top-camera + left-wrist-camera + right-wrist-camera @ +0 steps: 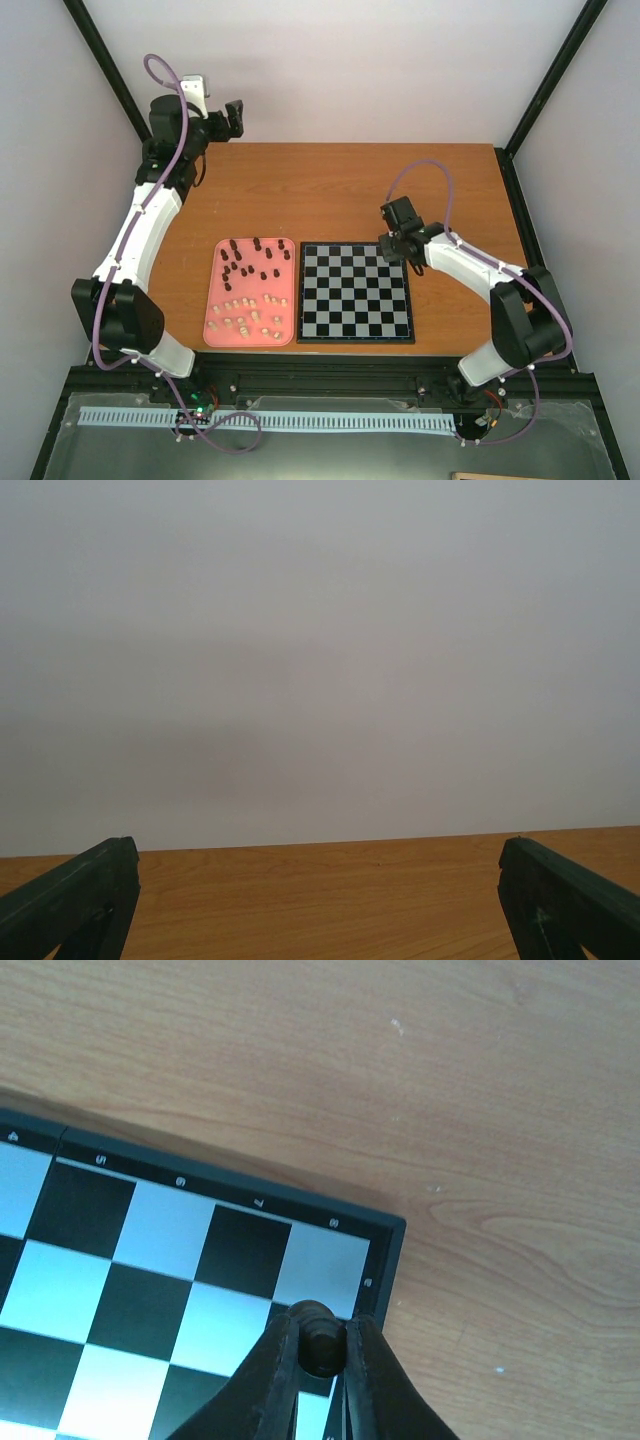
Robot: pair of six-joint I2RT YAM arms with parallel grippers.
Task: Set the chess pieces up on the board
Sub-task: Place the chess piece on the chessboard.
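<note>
Chess pieces (250,290) crowd the pink tray (212,318) beside the board (352,300). The right pincer (320,1338) grips a dark chessman (318,1330) above the board's far-right corner, likely to be lowered squarely and released. Beyond, the left pincer (234,118) gapes empty.

Left end effector (233,117) stretched far, jaws wide; right end effector (320,1328) low, jaws pinched.

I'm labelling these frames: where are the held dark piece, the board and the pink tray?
Dark piece (318,1332): right wrist view, on its rounded top.
Board (355,294): top view, on a central square.
Pink tray (250,343): top view, on its near rim.
</note>
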